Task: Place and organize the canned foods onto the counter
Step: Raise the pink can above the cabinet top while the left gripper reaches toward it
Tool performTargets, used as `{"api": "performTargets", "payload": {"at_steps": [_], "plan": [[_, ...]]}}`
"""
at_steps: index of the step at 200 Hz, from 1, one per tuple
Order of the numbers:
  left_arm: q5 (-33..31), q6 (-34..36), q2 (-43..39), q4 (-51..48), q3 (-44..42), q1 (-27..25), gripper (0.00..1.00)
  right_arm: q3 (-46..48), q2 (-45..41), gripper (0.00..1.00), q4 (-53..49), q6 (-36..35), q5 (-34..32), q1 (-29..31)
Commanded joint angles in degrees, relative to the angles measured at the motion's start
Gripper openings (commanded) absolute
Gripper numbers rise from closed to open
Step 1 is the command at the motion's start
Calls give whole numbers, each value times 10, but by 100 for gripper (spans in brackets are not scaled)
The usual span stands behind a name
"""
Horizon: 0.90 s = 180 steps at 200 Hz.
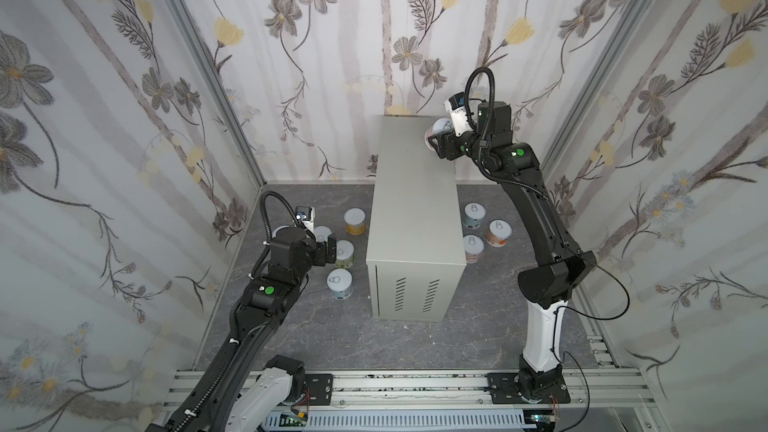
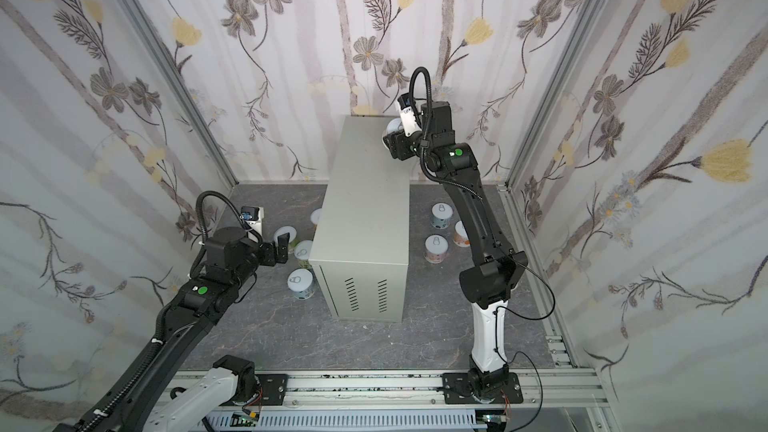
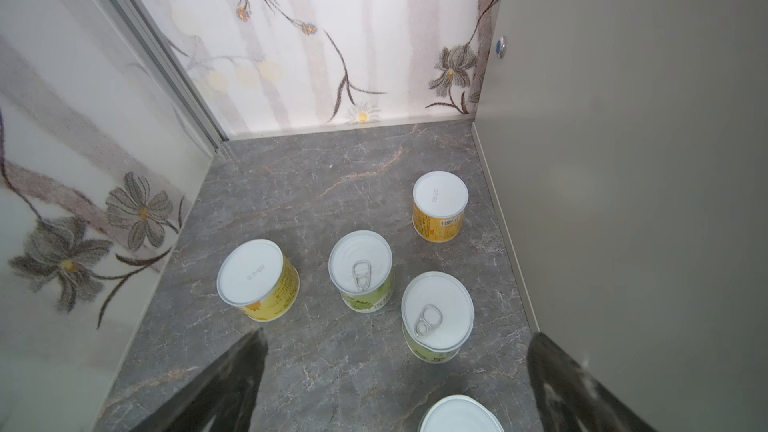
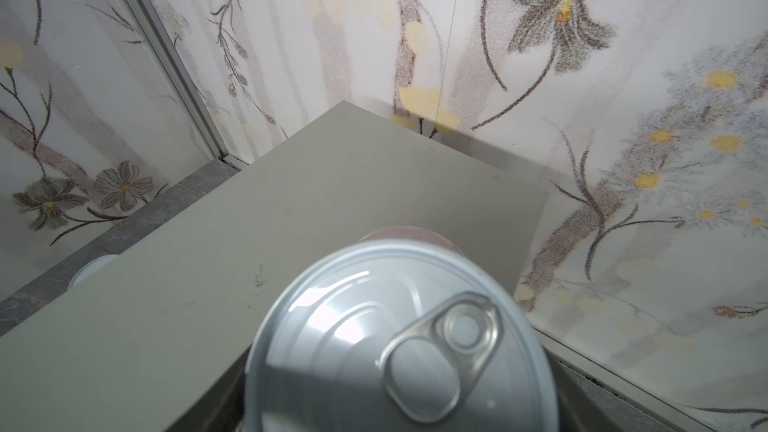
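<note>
The counter stands mid-floor, its flat top bare. My right gripper is shut on a pink-labelled can just above the counter's far right corner; its pull-tab lid fills the right wrist view over the counter top. My left gripper hangs open, low over several cans left of the counter: yellow, two green, orange. Three more cans stand on the floor to its right.
Floral-papered walls close in the dark marbled floor on three sides. An aluminium rail carrying both arm bases runs along the front. The counter's side wall stands close to my left gripper.
</note>
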<state>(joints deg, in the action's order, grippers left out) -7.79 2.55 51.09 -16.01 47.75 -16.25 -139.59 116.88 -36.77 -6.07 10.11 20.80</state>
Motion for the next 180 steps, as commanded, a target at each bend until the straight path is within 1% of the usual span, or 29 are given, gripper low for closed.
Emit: {"api": "performTargets", "payload": {"at_steps": [1,33,50,68,78,89,101,108,122,137,169,180], "plan": [[-11,53,19,82,52,0,100,-6,-3,52,24,-22,-2,8],[28,108,64,178,149,0,100,-6,-8,52,29,-17,1,16],[57,107,99,209,195,0,100,-6,-14,52,25,-8,2,16],[119,100,132,232,226,-4,100,-6,-20,52,19,3,8,16],[145,109,150,242,238,-15,100,-6,-25,52,19,14,6,17],[160,137,169,242,253,-35,100,-6,-32,51,17,25,7,16],[158,185,192,233,260,-61,100,-6,-40,51,15,39,12,16],[151,211,205,228,284,-78,100,-6,-43,51,14,45,19,16],[144,245,231,226,299,-101,100,-7,-49,50,11,58,30,17],[164,254,248,232,311,-116,100,-6,-54,50,3,68,32,17],[216,243,270,257,324,-136,100,-6,-67,49,-19,79,43,20],[224,243,279,258,331,-145,100,-6,-72,49,-31,79,43,23]]}}
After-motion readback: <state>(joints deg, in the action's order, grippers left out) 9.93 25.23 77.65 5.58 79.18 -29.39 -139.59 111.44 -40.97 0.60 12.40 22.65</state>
